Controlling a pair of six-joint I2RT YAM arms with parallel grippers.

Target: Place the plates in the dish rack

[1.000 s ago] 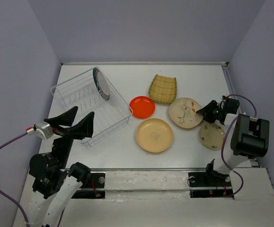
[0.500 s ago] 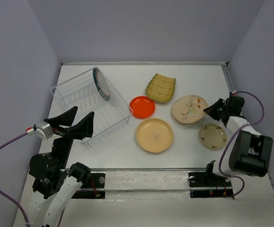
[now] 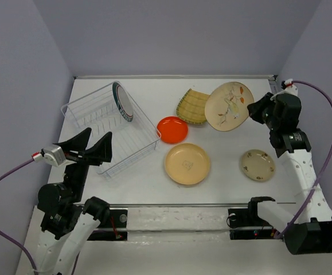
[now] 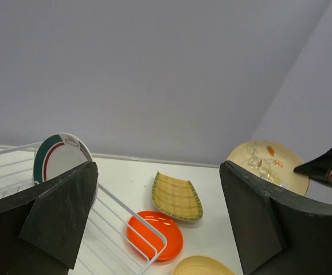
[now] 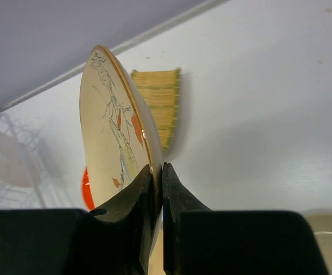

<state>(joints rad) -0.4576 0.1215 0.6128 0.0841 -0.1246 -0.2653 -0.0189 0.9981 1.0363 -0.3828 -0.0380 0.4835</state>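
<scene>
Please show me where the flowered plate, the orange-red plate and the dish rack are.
flowered plate (image 3: pixel 229 106), top external view, centre of its face.
orange-red plate (image 3: pixel 172 129), top external view, its middle.
dish rack (image 3: pixel 132 153), top external view, its near wire wall.

No lettering, labels, brand marks or numbers legible anywhere in the three views. Cream plate (image 3: pixel 229 106) carries only painted sprigs and orange flecks, no words. Faint marks at the centre of the tan plate (image 3: pixel 187 164) are too small to tell.
</scene>
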